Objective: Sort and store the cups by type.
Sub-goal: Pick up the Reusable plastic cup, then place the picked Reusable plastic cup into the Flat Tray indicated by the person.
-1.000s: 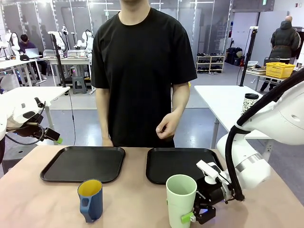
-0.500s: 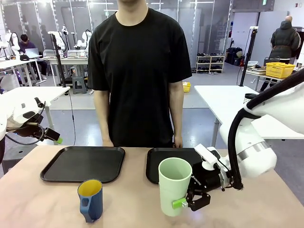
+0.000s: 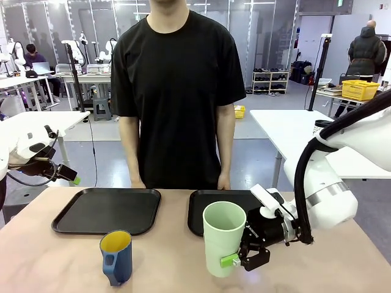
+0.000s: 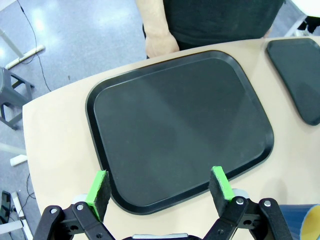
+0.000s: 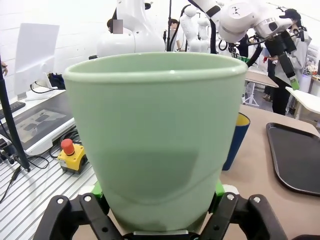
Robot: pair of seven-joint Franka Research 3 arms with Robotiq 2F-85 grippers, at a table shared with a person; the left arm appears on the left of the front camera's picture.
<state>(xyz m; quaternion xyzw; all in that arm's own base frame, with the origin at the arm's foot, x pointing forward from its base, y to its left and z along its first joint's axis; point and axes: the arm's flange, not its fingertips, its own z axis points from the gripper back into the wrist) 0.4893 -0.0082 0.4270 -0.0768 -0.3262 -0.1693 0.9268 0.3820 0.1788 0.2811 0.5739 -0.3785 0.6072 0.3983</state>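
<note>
Right, on my right gripper [image 3: 231, 260] the jaws are pinching the mint-green tumbler [image 3: 223, 235] low on its wall. It is upright, at about five o'clock in the front view, just on my side of the right tray [image 3: 211, 210]. My left gripper [image 4: 159, 186] has its jaws spread, looking down on the left tray [image 4: 180, 120]. The blue mug [image 3: 116, 256] stands on the counter [image 3: 49, 262] at seven o'clock.
</note>
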